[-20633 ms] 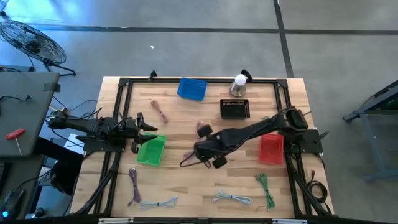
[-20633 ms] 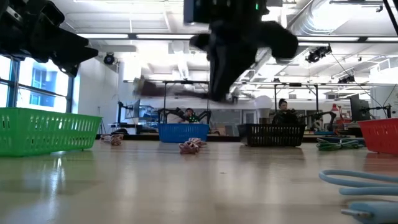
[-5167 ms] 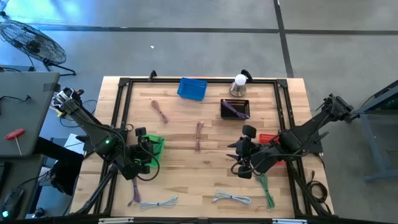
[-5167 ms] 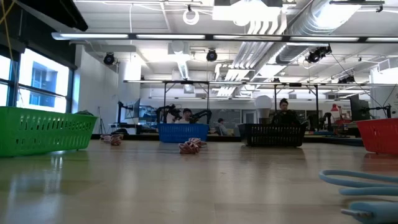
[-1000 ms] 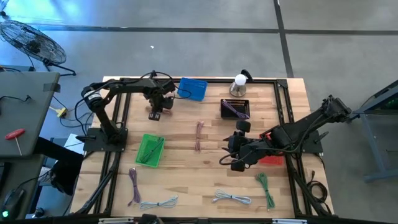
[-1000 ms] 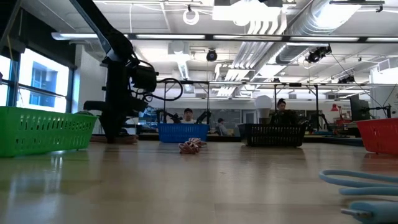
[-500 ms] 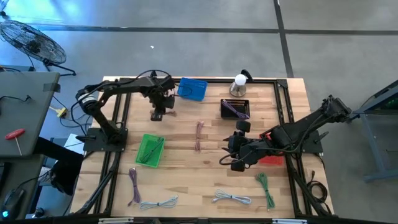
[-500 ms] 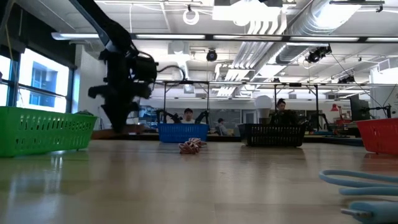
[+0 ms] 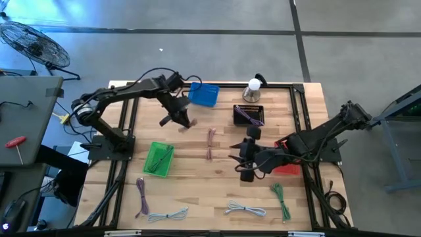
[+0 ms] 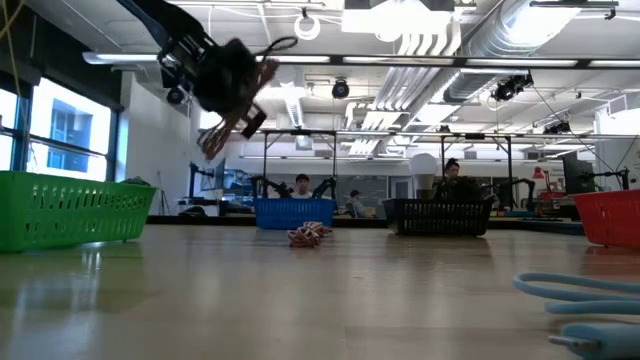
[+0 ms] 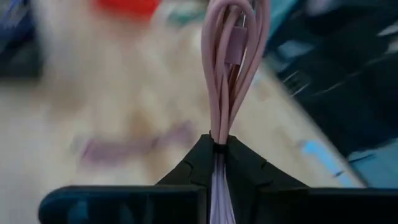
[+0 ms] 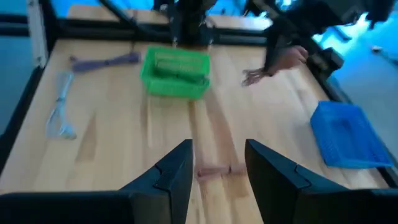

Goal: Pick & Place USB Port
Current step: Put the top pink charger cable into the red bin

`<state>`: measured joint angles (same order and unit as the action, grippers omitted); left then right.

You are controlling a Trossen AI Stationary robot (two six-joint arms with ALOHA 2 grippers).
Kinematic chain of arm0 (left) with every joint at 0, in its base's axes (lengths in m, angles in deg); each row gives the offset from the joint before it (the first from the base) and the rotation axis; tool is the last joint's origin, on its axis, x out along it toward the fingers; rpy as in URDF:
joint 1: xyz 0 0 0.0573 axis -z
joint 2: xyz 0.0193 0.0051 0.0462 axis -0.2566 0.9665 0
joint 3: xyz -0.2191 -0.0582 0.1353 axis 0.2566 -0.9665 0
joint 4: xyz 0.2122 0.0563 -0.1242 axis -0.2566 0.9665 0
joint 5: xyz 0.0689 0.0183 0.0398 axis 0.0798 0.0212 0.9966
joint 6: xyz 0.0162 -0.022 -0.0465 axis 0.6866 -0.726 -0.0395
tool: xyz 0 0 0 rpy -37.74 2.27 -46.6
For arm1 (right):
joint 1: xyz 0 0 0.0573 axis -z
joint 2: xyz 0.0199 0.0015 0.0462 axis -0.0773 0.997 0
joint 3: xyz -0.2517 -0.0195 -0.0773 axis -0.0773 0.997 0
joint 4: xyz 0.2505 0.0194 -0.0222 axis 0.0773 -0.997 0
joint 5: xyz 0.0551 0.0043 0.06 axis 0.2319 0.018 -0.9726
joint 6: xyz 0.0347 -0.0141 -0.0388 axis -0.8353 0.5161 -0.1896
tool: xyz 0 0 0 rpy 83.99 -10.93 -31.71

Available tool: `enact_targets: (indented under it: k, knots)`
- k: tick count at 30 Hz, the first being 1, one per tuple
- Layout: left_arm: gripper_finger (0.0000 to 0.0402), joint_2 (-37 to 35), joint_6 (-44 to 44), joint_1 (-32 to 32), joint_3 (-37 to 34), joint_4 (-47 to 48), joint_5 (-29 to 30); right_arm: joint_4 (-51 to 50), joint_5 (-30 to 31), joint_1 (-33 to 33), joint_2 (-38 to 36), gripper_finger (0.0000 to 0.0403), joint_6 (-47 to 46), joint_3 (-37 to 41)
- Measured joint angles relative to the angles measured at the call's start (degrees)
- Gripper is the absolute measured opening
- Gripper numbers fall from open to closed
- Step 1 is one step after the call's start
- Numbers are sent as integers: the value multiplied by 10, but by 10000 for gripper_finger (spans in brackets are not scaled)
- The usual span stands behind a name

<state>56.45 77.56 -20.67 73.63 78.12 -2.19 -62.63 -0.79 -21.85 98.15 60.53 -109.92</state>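
A bundled pink USB cable (image 9: pixel 183 123) hangs clamped in the left gripper (image 9: pixel 177 119), raised above the wooden table (image 9: pixel 197 191) just in front of the blue plastic basket (image 9: pixel 204 93) in the high view. A second pink cable bundle (image 9: pixel 210 142) lies on the boards near the table's middle. The right gripper (image 9: pixel 238 157) hovers over the table beside the red plastic basket (image 9: pixel 287 165), its fingers spread with nothing between them. A green plastic basket (image 9: pixel 158 158) sits on the left side and a black mesh basket (image 9: pixel 248 114) at the back.

In the low view, the left gripper (image 10: pixel 232 108) is well above the tabletop, pink cable (image 10: pixel 222 131) trailing from its tip, between the green basket (image 10: pixel 75 207) and the blue basket (image 10: pixel 294 212).

The left wrist view shows the dark fingers (image 11: pixel 198 163) pinched tight on the looped pink cable (image 11: pixel 233 68), which stands straight out from them.

In the right wrist view, the two fingers (image 12: pixel 172 170) stand apart over the bare boards, with the second pink bundle (image 12: pixel 214 170) lying between them farther off, and the green basket (image 12: pixel 175 73) and blue basket (image 12: pixel 347 135) beyond.
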Motion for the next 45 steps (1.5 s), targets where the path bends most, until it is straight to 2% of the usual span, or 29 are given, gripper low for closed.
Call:
enact_targets:
  k: [2,8,13,20,26,45]
  knots:
    - [25,0,6,23,0,-32,-37,17,15,1,4,138,5,0]
    - [27,0,-35,107,0,-192,-66,90,17,13,40,138,65,0]
    - [27,0,-90,141,0,-294,-96,165,15,32,73,138,122,0]
    - [28,0,-98,170,0,-307,-79,235,-55,60,93,138,187,0]
    - [28,0,-98,173,0,-313,-79,261,-106,86,94,138,192,0]
    - [28,0,-98,181,0,-328,-79,304,-166,141,127,138,195,0]
